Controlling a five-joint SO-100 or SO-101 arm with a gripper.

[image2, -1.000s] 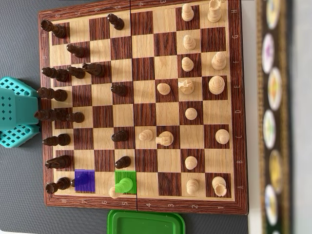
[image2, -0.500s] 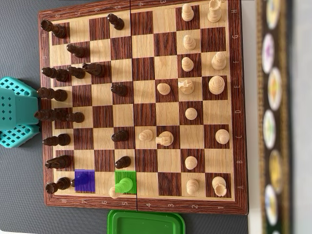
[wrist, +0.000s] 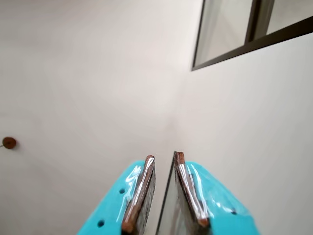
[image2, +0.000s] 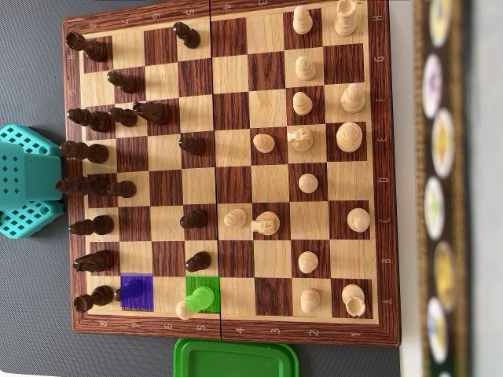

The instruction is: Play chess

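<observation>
The light wooden chess piece under the green marked square stands near the bottom edge of the dark-and-light wooden chessboard in the overhead view, two squares to the right of the dark wooden piece under the blue marked square. Nothing on the board has shifted over the last second: every piece sits where it sat, so no move has begun. The turquoise plastic arm remains parked off the board's left edge on the grey surface. In the wrist view the turquoise gripper points up at a pale wall and a dark-framed window, its jaws nearly closed with a narrow gap and nothing held. A green plastic lid lies just below the board. The marked capture looks still ahead.
</observation>
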